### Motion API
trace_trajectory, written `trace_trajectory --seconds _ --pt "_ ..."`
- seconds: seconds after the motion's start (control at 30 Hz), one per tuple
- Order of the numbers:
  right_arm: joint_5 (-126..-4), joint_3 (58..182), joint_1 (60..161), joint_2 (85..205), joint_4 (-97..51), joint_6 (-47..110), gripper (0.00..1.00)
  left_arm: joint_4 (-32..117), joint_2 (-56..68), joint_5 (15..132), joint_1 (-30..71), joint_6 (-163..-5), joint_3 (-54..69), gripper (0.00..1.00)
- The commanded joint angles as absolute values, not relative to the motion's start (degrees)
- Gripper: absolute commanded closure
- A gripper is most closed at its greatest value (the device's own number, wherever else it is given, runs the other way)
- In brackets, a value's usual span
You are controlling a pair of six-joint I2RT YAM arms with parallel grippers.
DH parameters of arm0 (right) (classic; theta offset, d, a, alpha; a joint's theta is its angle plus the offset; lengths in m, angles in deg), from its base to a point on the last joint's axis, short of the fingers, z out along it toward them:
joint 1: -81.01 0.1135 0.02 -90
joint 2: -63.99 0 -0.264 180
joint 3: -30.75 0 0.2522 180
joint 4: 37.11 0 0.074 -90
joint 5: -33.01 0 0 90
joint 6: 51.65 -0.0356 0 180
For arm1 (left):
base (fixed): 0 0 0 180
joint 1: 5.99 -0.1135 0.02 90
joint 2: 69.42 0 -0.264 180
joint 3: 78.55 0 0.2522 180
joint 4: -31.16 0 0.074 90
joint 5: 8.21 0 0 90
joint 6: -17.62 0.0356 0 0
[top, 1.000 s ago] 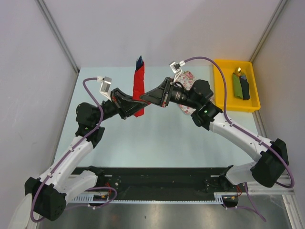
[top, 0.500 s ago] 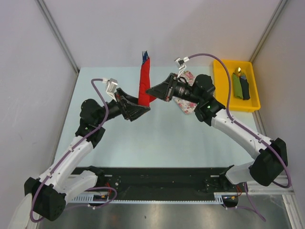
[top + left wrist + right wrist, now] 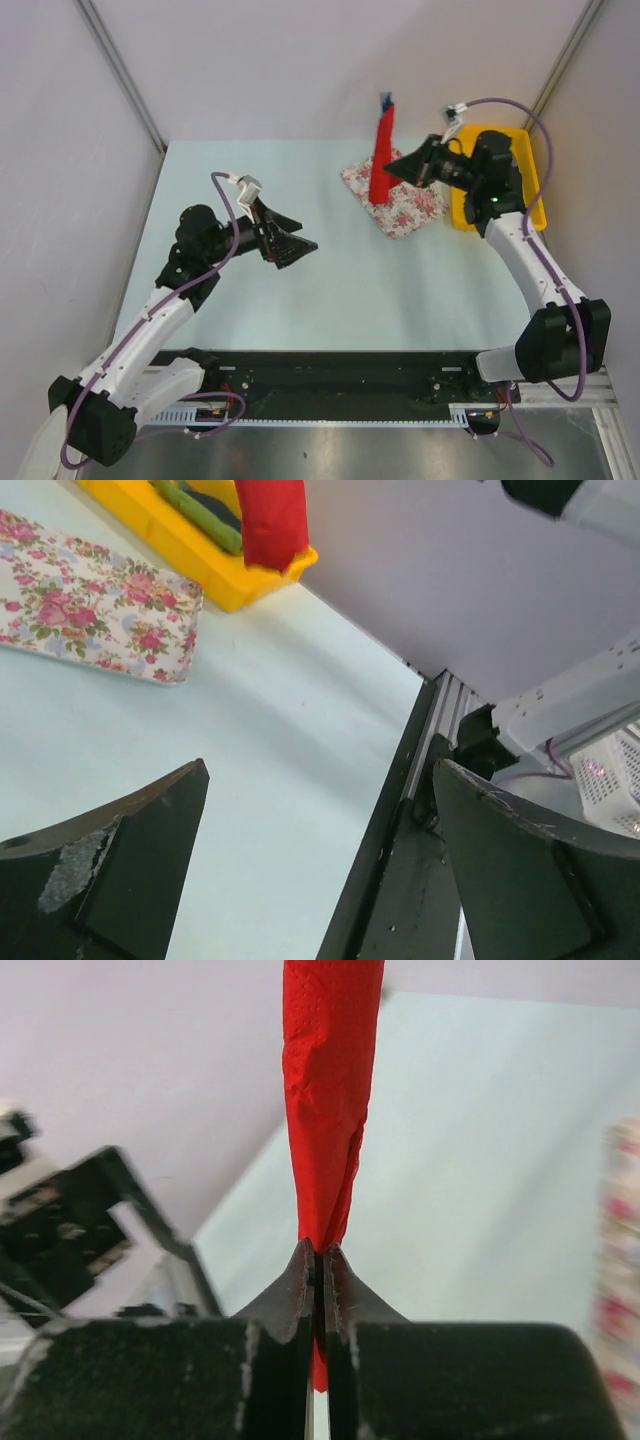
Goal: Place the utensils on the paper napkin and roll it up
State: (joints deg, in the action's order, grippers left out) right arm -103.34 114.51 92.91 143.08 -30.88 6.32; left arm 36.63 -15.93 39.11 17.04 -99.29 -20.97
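Top external view: nearest the arm bases, well to the near-left of the floral cloth [image 3: 405, 205], the left fingers [image 3: 130, 880] are standing spread wide and holding nothing, so they are giving no support. Over the cloth's left part, the right fingers [image 3: 292, 1285] are pinching the rolled paper napkin [image 3: 379, 160] tight near its lower end. The roll is standing almost upright, with blue tips of the utensils [image 3: 386, 101] poking out of its top. With one narrow pinch doing all the holding, the wrap is likely loosening, and the utensils are at risk of sliding out onto the cloth or the table [image 3: 330, 290]. Just right of the cloth, the yellow bin [image 3: 190, 565] is sitting with a green roll [image 3: 195, 508] inside, and a tilted release is risking a snag on its rim.
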Motion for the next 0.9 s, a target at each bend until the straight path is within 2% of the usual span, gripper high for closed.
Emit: trace_trajectory --seconds 0.0,0.17,0.27,0.87 --pt "-114.0 120.0 79.2 144.9 -17.4 26.1 1.0 42.9 -16.4 37.0 18.5 -92.9 -17.3 0.0" --pt "-116.8 130.7 62.8 154.6 -0.1 46.3 1.0 46.6 -16.2 36.4 20.9 -88.6 -16.5 0.0" --pt "-116.7 136.0 58.0 161.9 1.9 47.4 1.0 47.5 -15.9 36.4 21.1 -88.0 -17.0 0.0" --pt "-115.2 159.7 56.8 196.0 -0.4 47.3 1.0 52.8 -12.3 39.0 21.0 -84.1 -19.5 0.0"
